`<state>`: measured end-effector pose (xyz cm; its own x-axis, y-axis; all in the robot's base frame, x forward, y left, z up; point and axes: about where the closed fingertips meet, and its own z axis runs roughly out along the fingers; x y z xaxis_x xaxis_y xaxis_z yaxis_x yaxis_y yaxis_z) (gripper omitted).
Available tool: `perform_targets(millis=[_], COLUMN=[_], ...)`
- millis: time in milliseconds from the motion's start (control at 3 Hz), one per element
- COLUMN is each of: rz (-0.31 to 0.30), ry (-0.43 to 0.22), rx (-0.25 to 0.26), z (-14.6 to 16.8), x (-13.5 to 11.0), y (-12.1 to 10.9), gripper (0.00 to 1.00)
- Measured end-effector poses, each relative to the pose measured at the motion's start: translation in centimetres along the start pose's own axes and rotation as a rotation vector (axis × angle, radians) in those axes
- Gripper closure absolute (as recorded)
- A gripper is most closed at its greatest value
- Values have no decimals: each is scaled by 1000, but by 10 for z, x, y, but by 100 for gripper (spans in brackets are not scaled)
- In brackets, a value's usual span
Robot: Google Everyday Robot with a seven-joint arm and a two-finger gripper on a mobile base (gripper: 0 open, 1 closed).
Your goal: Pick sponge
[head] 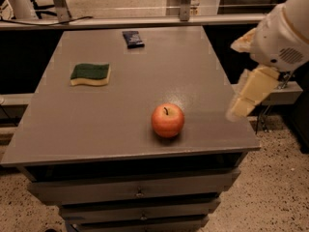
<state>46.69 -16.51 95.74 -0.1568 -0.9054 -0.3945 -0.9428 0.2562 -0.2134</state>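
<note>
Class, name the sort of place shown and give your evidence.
Probably a robot lab or workshop: a grey drawer cabinet on speckled floor, test items like the sponge and apple, the gripper beside its near-right corner.

Grey flat-topped table (193, 71), matte surface, drawers stacked under front edge. Three items lie directly on it, all well apart.
- Far left: flat rectangular sponge (90, 74), dark green scouring top over pale yellow foam, wavy sides, lying flat.
- Far edge, near centre: small dark blue packet (133, 38), flat.
- Near side, right of centre: round red-orange apple (167, 121), stem up.

Pale yellow gripper (241, 108) hangs at table's right edge, by the near right corner, touching none of the items.
</note>
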Motion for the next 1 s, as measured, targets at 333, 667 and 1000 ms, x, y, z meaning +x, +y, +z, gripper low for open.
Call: perform_targets(millis=[333,667,1000], rz=[0,13,66], ry=[-158,-298,-425], rx=[-26,-62,-56], z=[35,69,98], x=[-55,-114,-168], y=[-20,-35,-40], gripper=[0,0,0])
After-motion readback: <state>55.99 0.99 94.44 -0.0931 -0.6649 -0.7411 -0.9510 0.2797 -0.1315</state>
